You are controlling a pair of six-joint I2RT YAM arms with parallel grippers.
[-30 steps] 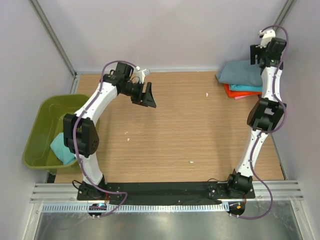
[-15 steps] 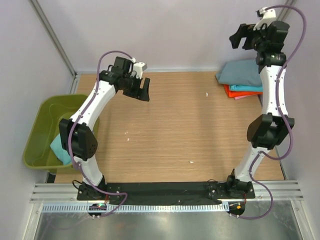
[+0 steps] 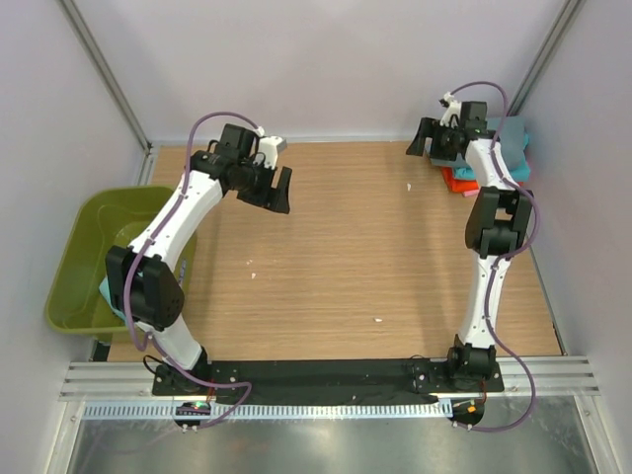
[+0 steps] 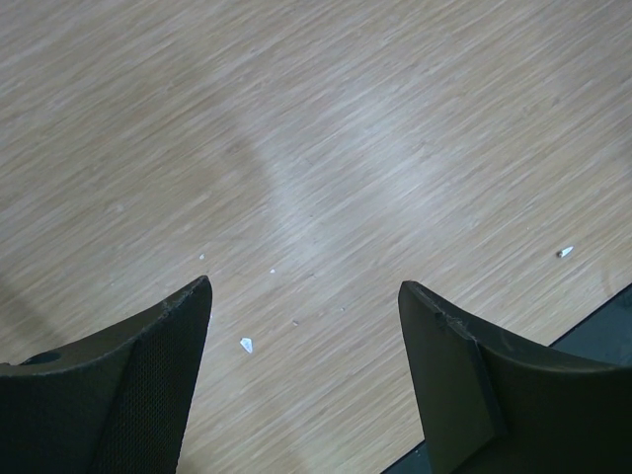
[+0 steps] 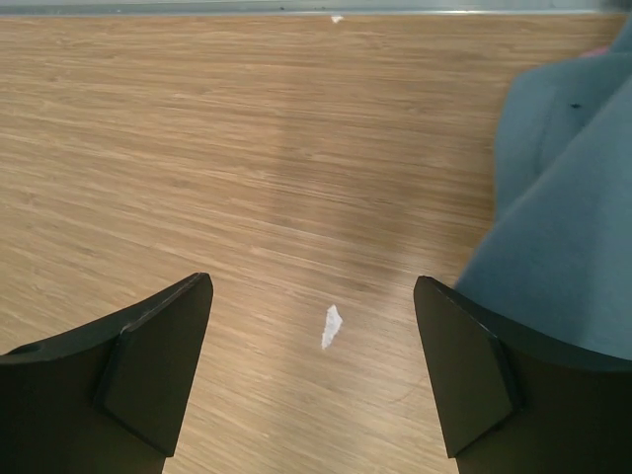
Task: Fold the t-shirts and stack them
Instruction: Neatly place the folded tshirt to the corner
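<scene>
Top external, t-shirts point(image 3: 517, 164): stacked far-right; long axis hidden by right arm point(image 3: 491, 222).
Jaws: both open, empty.
Change: right arm had swung down.

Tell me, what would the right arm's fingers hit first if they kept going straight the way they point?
Probably the bare wooden table, near a small white scrap: the open right fingers aim down at it. The blue-grey t-shirt sits just beside that line.
</scene>
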